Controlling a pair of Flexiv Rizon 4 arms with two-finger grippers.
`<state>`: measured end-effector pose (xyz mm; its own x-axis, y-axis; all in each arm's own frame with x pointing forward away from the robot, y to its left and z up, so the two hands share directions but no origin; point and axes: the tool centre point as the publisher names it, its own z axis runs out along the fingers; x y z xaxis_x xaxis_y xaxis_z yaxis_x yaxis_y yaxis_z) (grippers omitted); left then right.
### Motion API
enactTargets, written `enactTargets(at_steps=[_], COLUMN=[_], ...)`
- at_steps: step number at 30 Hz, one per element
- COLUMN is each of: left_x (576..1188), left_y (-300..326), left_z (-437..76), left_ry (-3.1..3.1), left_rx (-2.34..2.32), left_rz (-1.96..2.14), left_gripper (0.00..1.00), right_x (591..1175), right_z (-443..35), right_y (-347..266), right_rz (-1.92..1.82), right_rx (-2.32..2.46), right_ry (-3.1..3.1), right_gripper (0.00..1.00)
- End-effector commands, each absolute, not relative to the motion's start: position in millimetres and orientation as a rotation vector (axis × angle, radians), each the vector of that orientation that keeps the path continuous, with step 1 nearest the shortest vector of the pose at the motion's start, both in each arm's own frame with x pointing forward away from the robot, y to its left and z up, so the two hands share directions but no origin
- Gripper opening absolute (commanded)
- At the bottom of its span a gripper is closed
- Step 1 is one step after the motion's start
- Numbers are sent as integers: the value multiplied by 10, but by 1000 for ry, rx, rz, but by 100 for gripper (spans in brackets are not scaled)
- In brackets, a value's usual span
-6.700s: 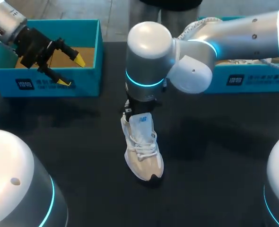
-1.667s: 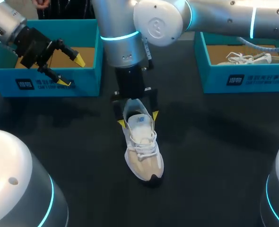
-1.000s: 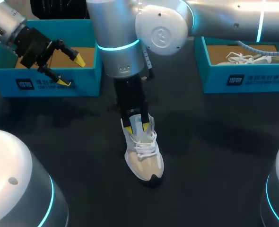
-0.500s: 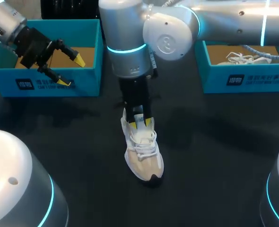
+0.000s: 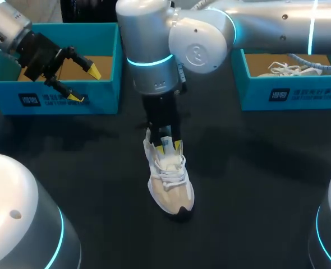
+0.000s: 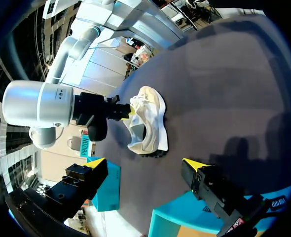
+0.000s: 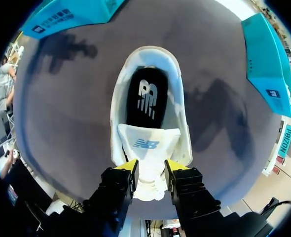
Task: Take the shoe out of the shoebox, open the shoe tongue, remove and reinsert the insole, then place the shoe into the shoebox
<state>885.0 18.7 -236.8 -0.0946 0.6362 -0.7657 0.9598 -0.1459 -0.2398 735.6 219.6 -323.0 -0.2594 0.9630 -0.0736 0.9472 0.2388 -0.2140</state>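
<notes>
Shoe (image 5: 170, 185) stands upright on the worktop (image 5: 255, 168), toe toward you. Your right pincer (image 5: 169, 147) pinches its tongue (image 7: 149, 143) from both sides. That flap looks soft and light, so hold it low, where it is probably firmer. Your left pincer (image 5: 86, 84) hangs spread over the left shoebox (image 5: 64, 102).

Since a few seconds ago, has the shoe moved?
No. The shoe lies in the same spot, toe pointing away from the left box.

white label print — left shoebox (image 5: 92, 98), right shoebox (image 5: 314, 92) fronts | logo — insole (image 7: 146, 97), tongue (image 7: 148, 140)
</notes>
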Motion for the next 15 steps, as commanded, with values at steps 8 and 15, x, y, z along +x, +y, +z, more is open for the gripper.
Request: enactTargets(at_steps=[8,15], left_x=[8847,8847], left_y=[190,190], left_z=[-2365,-2365], left_ry=[1737,1737], left_rx=[1795,1795], left_rz=[-1118,-1118], left_gripper=[100,100], right_x=[7455,7526], right_z=[-3337,-3076], right_y=[2179,2115], right_rz=[279,78], right_rx=[-1790,-1570], right_ry=[-2456,-2738], right_gripper=[40,57])
